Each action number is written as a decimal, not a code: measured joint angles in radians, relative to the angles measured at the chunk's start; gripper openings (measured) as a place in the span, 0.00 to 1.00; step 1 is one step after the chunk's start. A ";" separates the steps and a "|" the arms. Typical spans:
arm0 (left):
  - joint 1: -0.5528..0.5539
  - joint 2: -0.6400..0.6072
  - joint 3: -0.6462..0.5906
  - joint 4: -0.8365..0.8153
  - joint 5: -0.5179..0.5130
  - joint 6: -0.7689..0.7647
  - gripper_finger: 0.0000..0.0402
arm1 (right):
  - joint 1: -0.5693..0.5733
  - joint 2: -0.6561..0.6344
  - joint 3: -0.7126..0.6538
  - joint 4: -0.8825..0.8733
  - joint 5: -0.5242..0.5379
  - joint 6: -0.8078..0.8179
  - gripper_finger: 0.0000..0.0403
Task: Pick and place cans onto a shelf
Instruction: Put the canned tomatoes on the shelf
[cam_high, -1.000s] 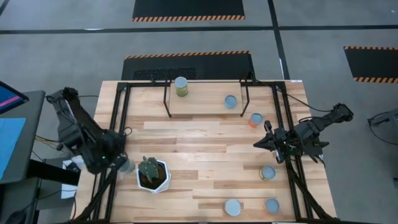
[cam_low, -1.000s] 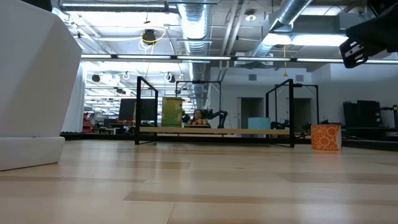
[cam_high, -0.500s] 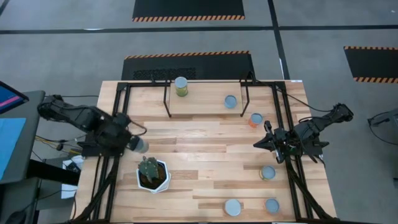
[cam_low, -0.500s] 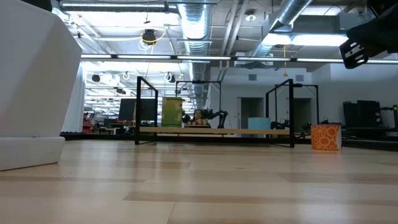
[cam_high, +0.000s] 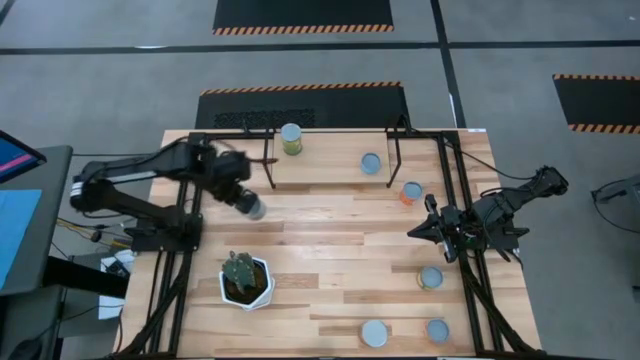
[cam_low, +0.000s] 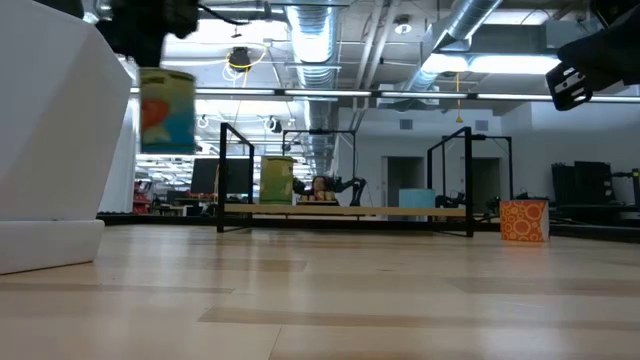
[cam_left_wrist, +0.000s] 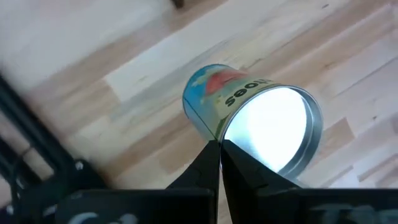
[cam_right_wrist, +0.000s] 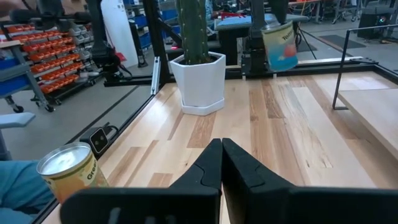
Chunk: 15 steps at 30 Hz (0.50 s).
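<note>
Left gripper (cam_high: 249, 203): I see it up in the air over the left part of the tabletop (cam_high: 330, 260), just left of the shelf's front corner. Its fingers (cam_left_wrist: 208, 163) squeeze a blue can.
Held can (cam_high: 254, 208): blue label with an orange patch. In the low view it hangs high above the wood. In the left wrist view its shiny round end faces my camera.
Cactus pot (cam_high: 245, 282): white pot with a green cactus, near the front left of the tabletop, well apart from the held can.
Shelf (cam_high: 330, 170): low light-wood board on thin black legs, at the back middle of the tabletop.
Yellow-green can (cam_high: 291, 138): stands upright at the shelf's back left.
Blue-top can (cam_high: 371, 163): stands on the shelf's right part.
Orange can (cam_high: 410, 192): on the tabletop just beside the shelf's right front leg.
Front cans: one (cam_high: 374, 333) at the front middle, one (cam_high: 437, 330) at the front right, one (cam_high: 431, 277) a bit farther back on the right edge.
Right gripper (cam_high: 425, 231): I see it wait at the right edge of the tabletop, between the orange can and the right-edge can. Its fingers (cam_right_wrist: 211, 163) press together with nothing between them.
</note>
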 joint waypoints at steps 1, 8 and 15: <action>0.015 0.038 0.028 -0.001 0.009 0.041 0.00 | 0.000 0.000 0.000 0.000 0.000 0.000 0.06; 0.077 0.347 0.323 -0.025 0.049 0.303 0.00 | 0.000 0.000 0.000 -0.001 -0.012 0.002 0.06; 0.177 0.651 0.731 -0.109 0.048 0.506 0.00 | 0.001 0.000 0.000 -0.007 -0.050 0.068 0.06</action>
